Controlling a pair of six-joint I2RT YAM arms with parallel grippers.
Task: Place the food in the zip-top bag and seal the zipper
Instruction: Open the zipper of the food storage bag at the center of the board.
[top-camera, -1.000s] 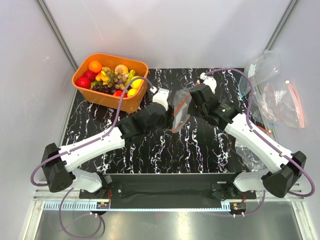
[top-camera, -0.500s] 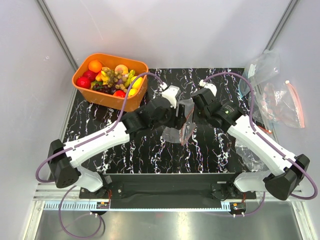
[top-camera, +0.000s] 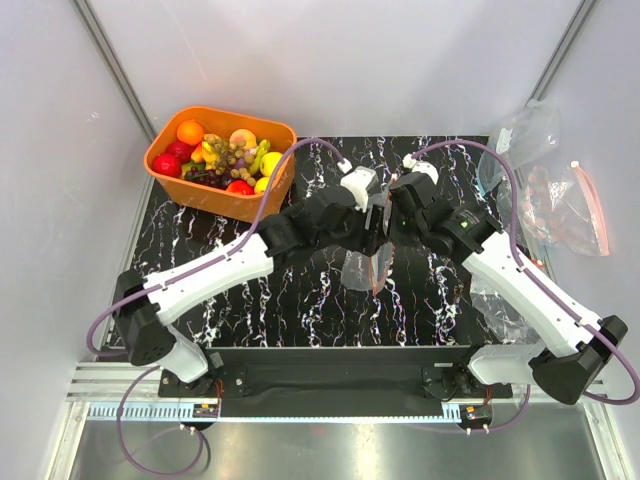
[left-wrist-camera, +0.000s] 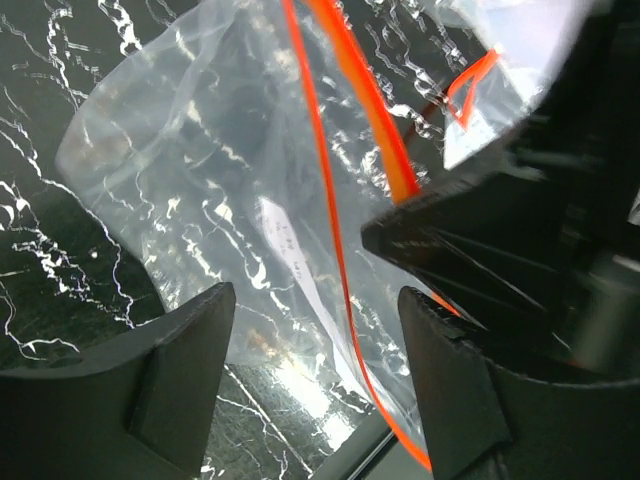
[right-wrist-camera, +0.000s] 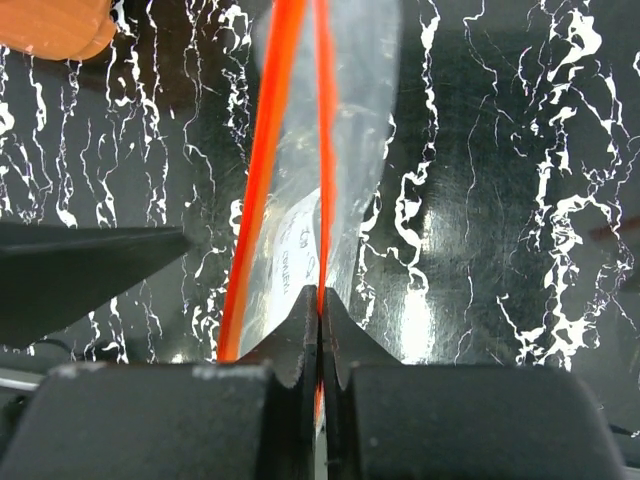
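Note:
The zip-top bag (top-camera: 360, 268) hangs over the middle of the black table, its mouth partly spread. My right gripper (right-wrist-camera: 320, 305) is shut on one orange-red zipper (right-wrist-camera: 322, 150) edge; the other edge (right-wrist-camera: 262, 170) bows away to the left. My left gripper (left-wrist-camera: 318, 375) is open right beside it, and the clear bag (left-wrist-camera: 200, 180) with its white label (left-wrist-camera: 290, 255) and one zipper strip (left-wrist-camera: 340, 240) runs between its fingers (left-wrist-camera: 190, 370) untouched. In the top view both grippers meet at the bag's top (top-camera: 380, 218). The food (top-camera: 222, 155) lies in the orange basket (top-camera: 255, 205) at the far left.
Other clear bags (top-camera: 550, 200) lie heaped off the table's right edge, one with a thin pink-red strip. The basket's corner (right-wrist-camera: 50, 25) shows at the right wrist view's top left. Grey walls close in the table on three sides.
My left gripper has opened and swung right, up against the bag. The right gripper has carried the bag slightly right, so that it hangs lower with its mouth spread.

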